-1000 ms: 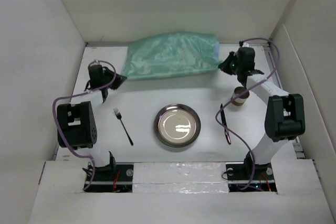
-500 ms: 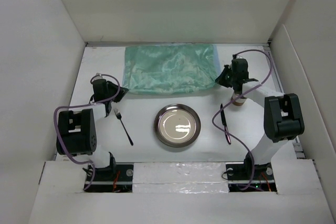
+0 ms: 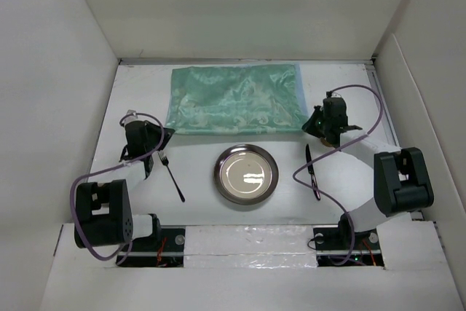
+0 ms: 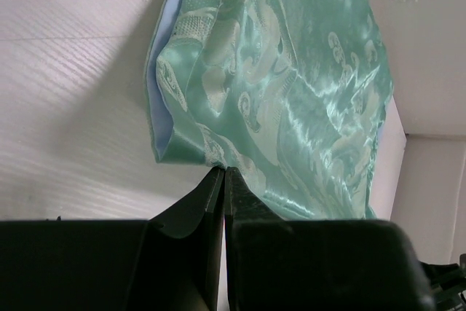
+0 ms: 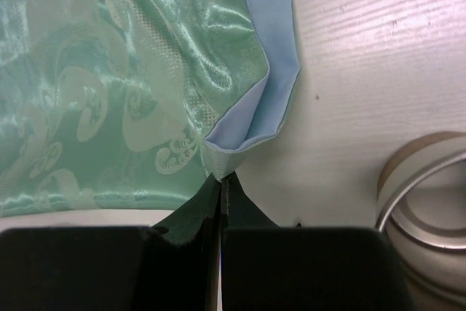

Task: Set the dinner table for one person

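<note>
The teal-green cloth (image 3: pixel 233 98) lies spread nearly flat at the back of the white dinner table (image 3: pixel 142 81). My left gripper (image 3: pixel 168 132) is shut on the cloth's near left corner; in the left wrist view the jaws (image 4: pixel 224 172) meet at the cloth's (image 4: pixel 291 85) edge. My right gripper (image 3: pixel 308 127) is shut on the near right corner; in the right wrist view (image 5: pixel 220 178) the folded corner of the cloth (image 5: pixel 124 71) sits pinched between the tips. A steel plate (image 3: pixel 246 173) sits in front of the cloth, with a fork (image 3: pixel 172 175) to its left and a knife (image 3: pixel 312 171) to its right.
White walls enclose the table on three sides. A round tan and metal rim (image 5: pixel 426 194) shows just right of the right gripper in the right wrist view; in the top view that spot is hidden under the right wrist. Purple cables loop off both arms.
Both grippers have pulled the cloth toward the near side. It went from a slanted, billowing sheet to a flatter rectangle, and its near edge now lies closer to the plate.
</note>
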`<action>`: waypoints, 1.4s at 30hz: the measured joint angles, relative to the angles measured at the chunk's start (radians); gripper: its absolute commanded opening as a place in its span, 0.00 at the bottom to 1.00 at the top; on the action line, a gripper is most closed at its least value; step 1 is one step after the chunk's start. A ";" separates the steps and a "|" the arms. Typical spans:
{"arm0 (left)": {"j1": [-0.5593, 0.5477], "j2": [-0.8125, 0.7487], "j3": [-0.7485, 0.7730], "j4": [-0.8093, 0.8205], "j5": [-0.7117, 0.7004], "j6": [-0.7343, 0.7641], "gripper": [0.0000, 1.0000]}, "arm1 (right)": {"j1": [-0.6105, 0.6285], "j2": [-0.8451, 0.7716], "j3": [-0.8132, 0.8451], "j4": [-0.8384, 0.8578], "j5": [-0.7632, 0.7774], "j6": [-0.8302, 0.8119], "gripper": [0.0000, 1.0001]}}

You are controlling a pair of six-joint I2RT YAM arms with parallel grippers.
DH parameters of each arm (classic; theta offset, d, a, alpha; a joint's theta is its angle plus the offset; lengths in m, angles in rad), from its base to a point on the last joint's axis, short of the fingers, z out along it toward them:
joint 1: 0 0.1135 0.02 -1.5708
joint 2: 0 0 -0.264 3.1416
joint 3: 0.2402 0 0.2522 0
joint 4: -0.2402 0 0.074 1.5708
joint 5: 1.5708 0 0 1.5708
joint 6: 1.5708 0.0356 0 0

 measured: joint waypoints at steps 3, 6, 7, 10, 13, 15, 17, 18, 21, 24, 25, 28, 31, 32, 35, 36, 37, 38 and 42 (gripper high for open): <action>0.000 -0.031 -0.023 -0.006 -0.013 0.001 0.00 | -0.003 -0.016 -0.029 0.000 0.006 0.009 0.00; 0.000 -0.044 -0.047 -0.014 -0.014 0.004 0.00 | -0.006 -0.033 -0.060 0.003 0.007 0.015 0.00; 0.000 -0.044 -0.052 -0.019 -0.013 0.005 0.00 | -0.007 -0.039 -0.068 0.002 0.007 0.017 0.00; 0.000 -0.044 -0.066 -0.031 -0.008 0.005 0.00 | -0.007 -0.055 -0.086 0.001 0.017 0.021 0.00; 0.000 -0.043 -0.080 -0.024 0.000 0.013 0.14 | -0.007 -0.072 -0.097 0.001 0.025 0.022 0.07; 0.000 -0.043 -0.092 -0.020 0.012 0.021 0.15 | -0.007 -0.081 -0.102 0.002 0.032 0.022 0.10; 0.000 -0.045 -0.101 -0.018 0.023 0.023 0.23 | -0.008 -0.086 -0.105 0.001 0.038 0.022 0.15; 0.000 -0.048 -0.104 -0.017 0.027 0.026 0.27 | -0.008 -0.087 -0.105 0.001 0.042 0.022 0.19; 0.000 -0.094 -0.118 -0.019 0.048 0.026 0.37 | -0.007 -0.093 -0.105 -0.001 0.053 0.023 0.35; 0.000 -0.178 -0.123 -0.027 0.063 0.026 0.40 | 0.002 -0.138 -0.107 -0.013 0.069 0.024 0.49; 0.000 -0.214 -0.123 -0.032 0.064 0.025 0.40 | 0.009 -0.165 -0.108 -0.019 0.075 0.021 0.50; 0.000 -0.333 -0.123 -0.050 0.061 0.026 0.40 | 0.043 -0.253 -0.108 -0.031 0.103 0.017 0.48; 0.000 -0.428 -0.116 -0.057 0.045 0.027 0.36 | 0.073 -0.329 -0.107 -0.031 0.127 0.006 0.13; 0.000 -0.446 -0.111 -0.059 0.043 0.028 0.35 | 0.076 -0.341 -0.107 -0.030 0.127 0.002 0.02; 0.000 -0.452 -0.085 -0.061 0.046 0.029 0.24 | 0.081 -0.340 -0.104 -0.030 0.114 0.002 0.00; 0.000 -0.449 -0.080 -0.062 0.050 0.029 0.22 | 0.090 -0.336 -0.104 -0.032 0.106 0.001 0.00; 0.000 -0.447 -0.077 -0.062 0.057 0.032 0.21 | 0.103 -0.332 -0.107 -0.031 0.090 -0.002 0.00; 0.000 -0.444 -0.074 -0.067 0.069 0.032 0.21 | 0.122 -0.332 -0.116 -0.028 0.071 -0.005 0.00; -0.038 -0.440 0.029 -0.188 0.113 0.044 0.23 | 0.257 -0.365 -0.195 -0.032 0.007 -0.006 0.44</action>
